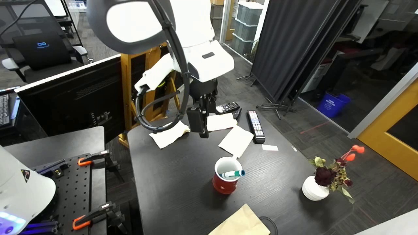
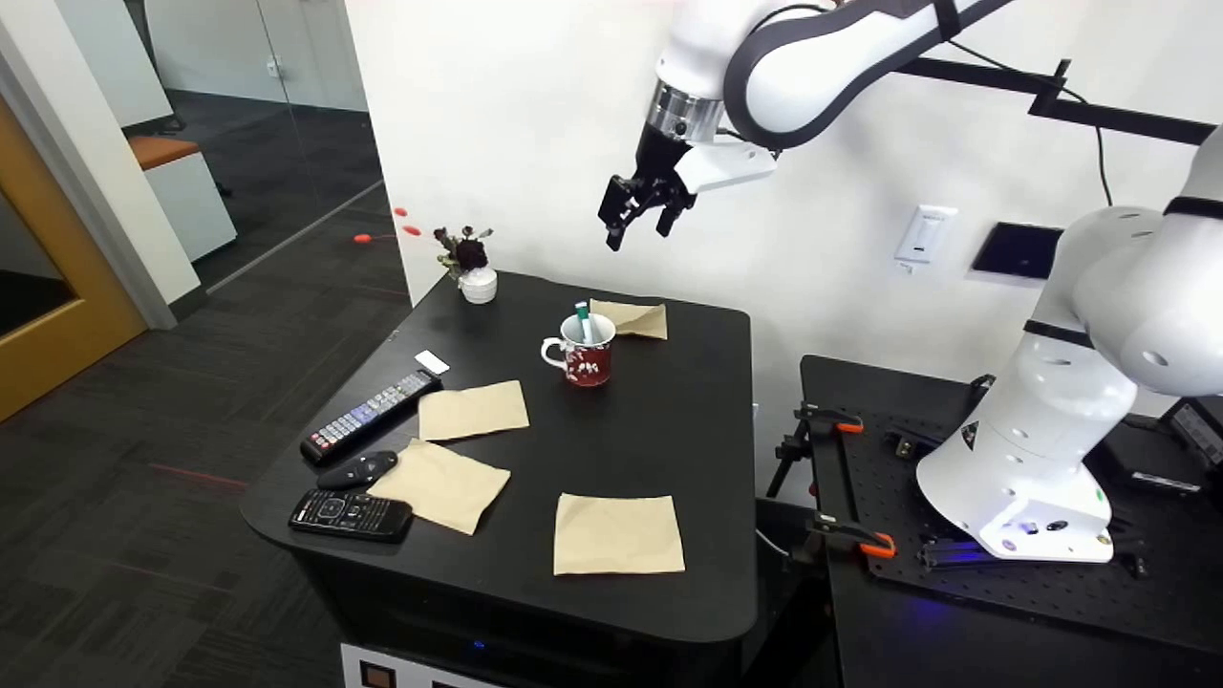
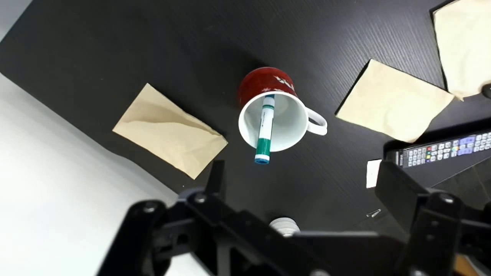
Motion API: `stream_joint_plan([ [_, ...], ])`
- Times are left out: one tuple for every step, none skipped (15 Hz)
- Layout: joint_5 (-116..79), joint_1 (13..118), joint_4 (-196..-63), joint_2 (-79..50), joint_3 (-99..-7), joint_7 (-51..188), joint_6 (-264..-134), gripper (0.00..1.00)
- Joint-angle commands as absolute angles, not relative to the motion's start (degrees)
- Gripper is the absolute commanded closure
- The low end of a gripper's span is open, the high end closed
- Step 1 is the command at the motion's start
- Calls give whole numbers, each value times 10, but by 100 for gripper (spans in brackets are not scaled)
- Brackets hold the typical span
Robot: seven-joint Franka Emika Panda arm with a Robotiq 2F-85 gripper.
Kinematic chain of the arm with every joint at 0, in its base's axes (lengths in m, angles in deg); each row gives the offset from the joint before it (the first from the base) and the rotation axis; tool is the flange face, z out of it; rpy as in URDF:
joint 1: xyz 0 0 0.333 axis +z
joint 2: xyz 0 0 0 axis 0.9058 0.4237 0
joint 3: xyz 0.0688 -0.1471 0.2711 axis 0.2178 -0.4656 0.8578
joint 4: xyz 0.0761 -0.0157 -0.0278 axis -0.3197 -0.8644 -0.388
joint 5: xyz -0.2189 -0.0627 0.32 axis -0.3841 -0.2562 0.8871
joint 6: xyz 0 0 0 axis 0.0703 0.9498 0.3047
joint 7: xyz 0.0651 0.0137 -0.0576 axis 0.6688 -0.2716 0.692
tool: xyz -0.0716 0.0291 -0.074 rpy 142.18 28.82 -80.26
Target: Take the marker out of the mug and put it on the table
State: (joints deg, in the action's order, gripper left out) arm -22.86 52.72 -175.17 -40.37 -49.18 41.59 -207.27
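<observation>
The red mug [image 1: 224,186] with a white inside stands upright on the black table [image 1: 169,182]. It also shows in an exterior view [image 2: 588,366] and in the wrist view [image 3: 264,81]. The white and teal-green marker [image 3: 265,128] leans in the mug, its green end sticking out past the rim; its lower end is inside the mug. The marker shows in both exterior views [image 1: 232,174] [image 2: 583,321]. My gripper [image 2: 638,239] is open and empty, high above the table and apart from the mug. In the wrist view its fingers [image 3: 302,168] are spread wide, below the mug in the picture.
A white vase with flowers [image 2: 478,285] stands near the table edge. Several tan paper pieces [image 2: 619,535] lie around the mug. A long black remote [image 2: 371,417] and two smaller dark devices lie along one edge. A white wall [image 2: 497,143] rises behind the table.
</observation>
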Motion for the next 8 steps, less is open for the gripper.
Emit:
stream_joint_plan([
  [-274, 528, -1722, -365, -503, 408, -2087, 0],
  [-252, 538, -1740, -387, -507, 417, -2076, 0],
  [-254, 538, -1738, -382, -509, 417, -2076, 0],
  [-254, 539, -1738, -380, -510, 417, -2076, 0],
  [-254, 539, -1738, -380, -510, 417, -2076, 0],
  [-254, 540, -1738, -381, -510, 417, -2076, 0],
  [-254, 540, -1738, -381, -509, 417, -2076, 0],
  [-253, 540, -1735, -376, -510, 414, -2081, 0],
])
